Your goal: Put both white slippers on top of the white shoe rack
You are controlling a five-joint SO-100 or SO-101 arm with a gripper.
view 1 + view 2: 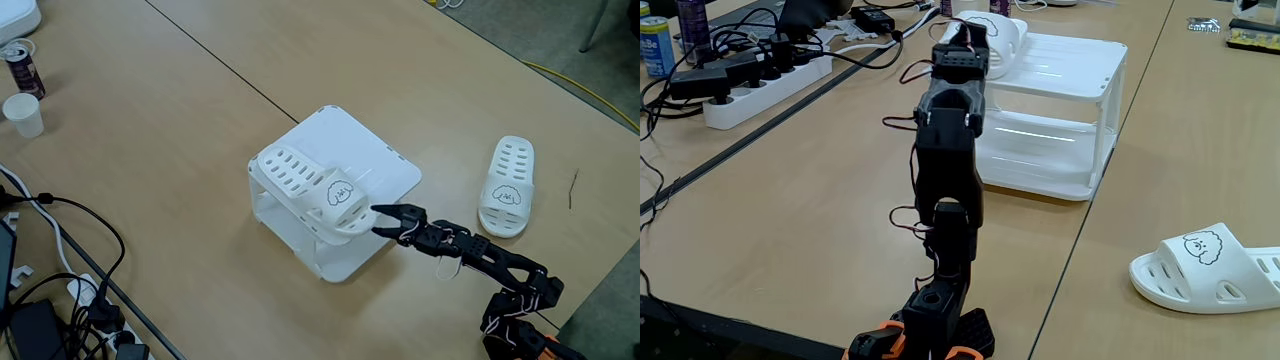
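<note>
Fingers of the gripper (383,221) are spread apart just beside the puppy-face end of one white slipper (310,187), which lies on top of the white shoe rack (385,160). Lower rack shelf looks bare. Second white slipper (508,186) lies on the table (150,150), well apart from the rack.

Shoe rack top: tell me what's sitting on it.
One white slipper lies on the shoe rack, gripper at its toe. The arm hides most of it from behind.
</note>
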